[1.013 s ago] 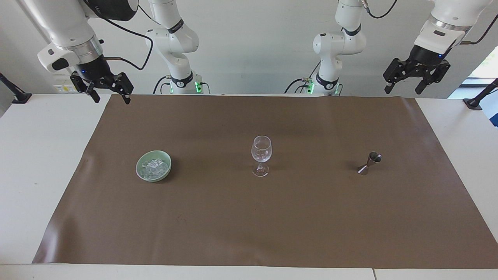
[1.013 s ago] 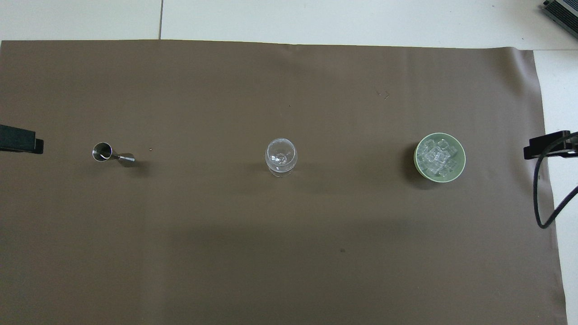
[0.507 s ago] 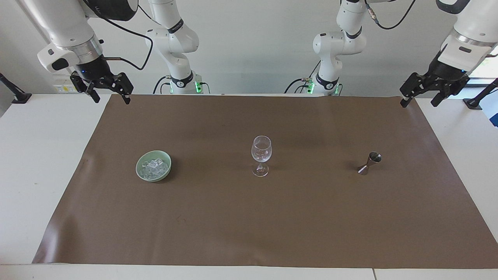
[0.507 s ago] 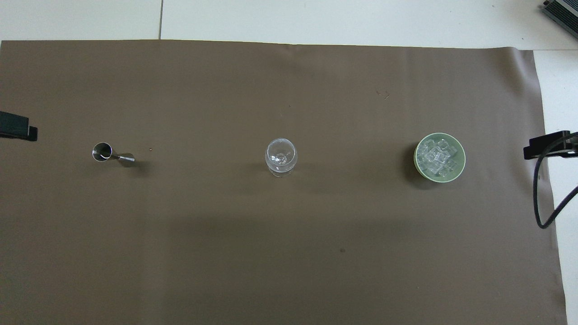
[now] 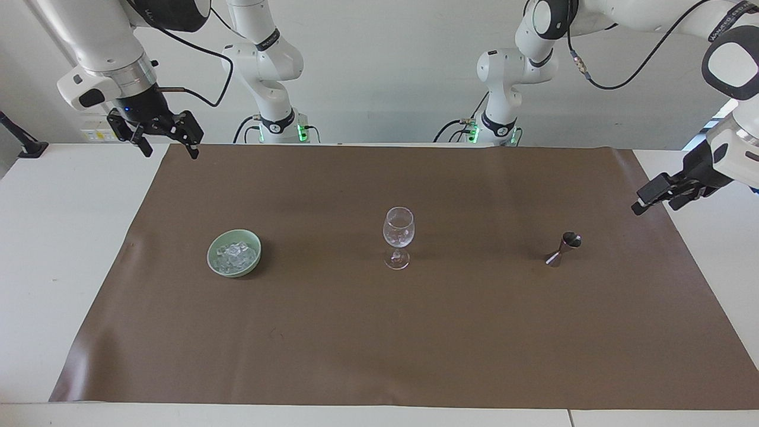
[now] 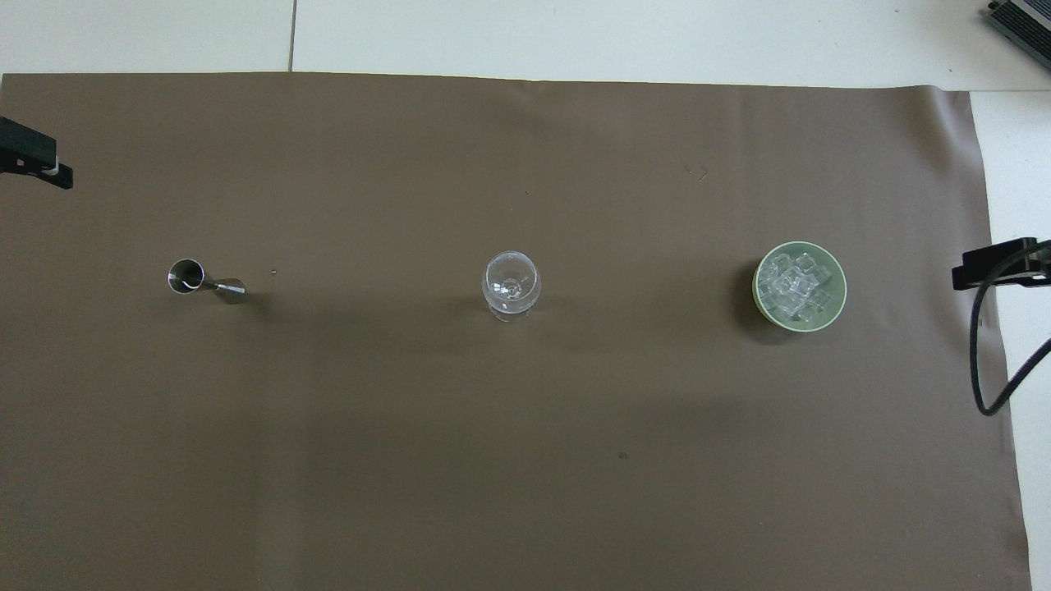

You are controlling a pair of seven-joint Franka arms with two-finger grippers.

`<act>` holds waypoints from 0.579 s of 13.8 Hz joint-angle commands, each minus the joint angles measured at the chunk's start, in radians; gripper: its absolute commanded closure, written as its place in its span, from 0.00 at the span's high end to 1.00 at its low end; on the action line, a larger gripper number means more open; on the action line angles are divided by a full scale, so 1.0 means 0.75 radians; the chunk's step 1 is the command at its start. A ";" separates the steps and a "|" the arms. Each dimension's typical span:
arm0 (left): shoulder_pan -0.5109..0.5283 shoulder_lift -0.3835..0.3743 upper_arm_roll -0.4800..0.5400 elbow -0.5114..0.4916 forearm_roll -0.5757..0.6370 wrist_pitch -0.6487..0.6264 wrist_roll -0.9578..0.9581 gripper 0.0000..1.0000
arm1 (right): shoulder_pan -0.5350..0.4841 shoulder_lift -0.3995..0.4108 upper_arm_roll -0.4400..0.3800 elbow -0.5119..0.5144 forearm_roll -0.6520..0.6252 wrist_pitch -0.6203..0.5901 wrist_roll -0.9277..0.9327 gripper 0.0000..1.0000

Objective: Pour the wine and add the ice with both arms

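The black right gripper [image 5: 168, 144] was held open and empty over the mat's edge. Clear ice cubes [image 5: 235, 255] lay in the pale green bowl [image 5: 214, 261], beside an upright wine glass [image 5: 398, 236] and steel jigger [image 5: 563, 249]. The black left gripper [image 5: 655, 204], open and empty, was held near the jigger.

One wine glass [image 5: 398, 237], one jigger [image 5: 563, 249], one green bowl [image 5: 256, 254] of several ice cubes [image 5: 236, 255], two arms [image 5: 101, 47].

Both arms [image 5: 261, 59] were glossy white, built of rounded jointed segments with black bands at the joints. Silver wrist rings sat above the black left gripper [image 5: 657, 200] and right gripper [image 5: 168, 143]. Black cables looped along the links, and green lights glowed at the bases.
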 commanded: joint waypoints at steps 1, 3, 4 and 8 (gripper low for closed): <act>-0.020 0.072 0.032 0.036 -0.073 0.022 -0.076 1.00 | -0.008 -0.013 0.008 -0.006 0.010 -0.004 0.018 1.00; -0.022 0.068 0.079 -0.047 -0.156 0.051 -0.229 1.00 | -0.008 -0.013 0.008 -0.006 0.010 -0.004 0.018 1.00; -0.022 0.068 0.099 -0.080 -0.179 0.053 -0.266 1.00 | -0.008 -0.013 0.008 -0.006 0.010 -0.004 0.018 1.00; -0.018 0.062 0.181 -0.260 -0.363 0.120 -0.485 1.00 | -0.006 -0.013 0.008 -0.006 0.012 -0.004 0.018 1.00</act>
